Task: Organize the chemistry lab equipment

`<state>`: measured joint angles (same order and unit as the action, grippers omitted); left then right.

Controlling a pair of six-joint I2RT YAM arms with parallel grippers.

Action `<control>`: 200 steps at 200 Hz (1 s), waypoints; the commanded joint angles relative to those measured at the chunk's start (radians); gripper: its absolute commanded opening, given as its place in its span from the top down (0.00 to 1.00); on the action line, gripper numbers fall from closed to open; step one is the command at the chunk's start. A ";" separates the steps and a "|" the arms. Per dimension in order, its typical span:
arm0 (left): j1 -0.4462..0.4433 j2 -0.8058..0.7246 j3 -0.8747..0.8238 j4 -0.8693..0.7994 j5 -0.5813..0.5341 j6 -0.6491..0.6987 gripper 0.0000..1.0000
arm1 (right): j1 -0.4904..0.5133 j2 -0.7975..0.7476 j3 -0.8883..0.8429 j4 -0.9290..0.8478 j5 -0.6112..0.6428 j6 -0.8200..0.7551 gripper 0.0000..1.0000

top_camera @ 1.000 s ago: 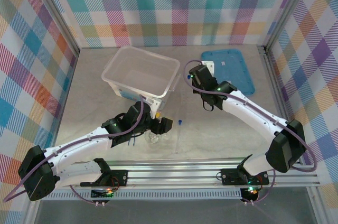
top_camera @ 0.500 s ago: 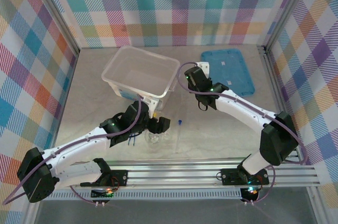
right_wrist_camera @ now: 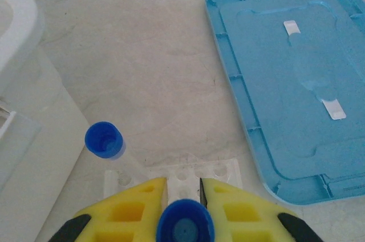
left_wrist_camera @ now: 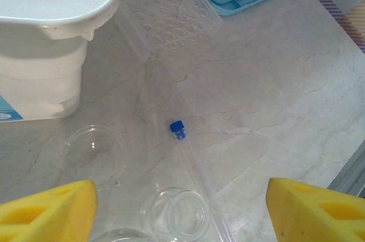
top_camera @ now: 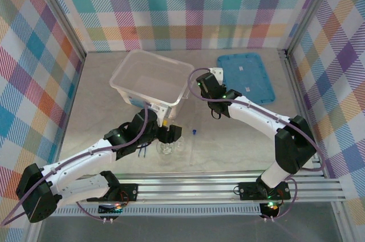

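The right gripper (top_camera: 202, 84) had swung left toward the box (top_camera: 149, 76), clamped on a blue-capped tube (right_wrist_camera: 185, 228) above the rack (right_wrist_camera: 219, 170), probably to slot it in. The left gripper (left_wrist_camera: 181, 208) hung open over the dishes (left_wrist_camera: 93, 154).

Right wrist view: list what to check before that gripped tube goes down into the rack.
1. Right gripper shut on held tube: ok.
2. Rack lying just past the fingertips: ok.
3. Empty holes free beside standing tube: ok.
4. Held tube lined up over one hole: cannot tell.
5. Left gripper open and apart from the rack: ok.
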<state>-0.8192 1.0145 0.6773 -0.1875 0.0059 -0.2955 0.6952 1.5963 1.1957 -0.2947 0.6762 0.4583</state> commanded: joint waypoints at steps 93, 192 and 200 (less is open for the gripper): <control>0.016 -0.030 -0.030 -0.012 0.002 -0.017 0.22 | -0.031 0.047 -0.008 0.065 0.026 -0.006 0.83; 0.017 -0.022 -0.036 0.005 0.009 -0.024 0.22 | -0.037 0.070 -0.024 0.064 0.025 0.016 0.81; 0.017 -0.022 -0.035 0.005 0.011 -0.023 0.23 | -0.038 0.072 -0.023 0.064 0.024 0.020 0.81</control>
<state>-0.8127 1.0031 0.6567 -0.1890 0.0093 -0.3035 0.6659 1.6527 1.1908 -0.2386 0.6891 0.4599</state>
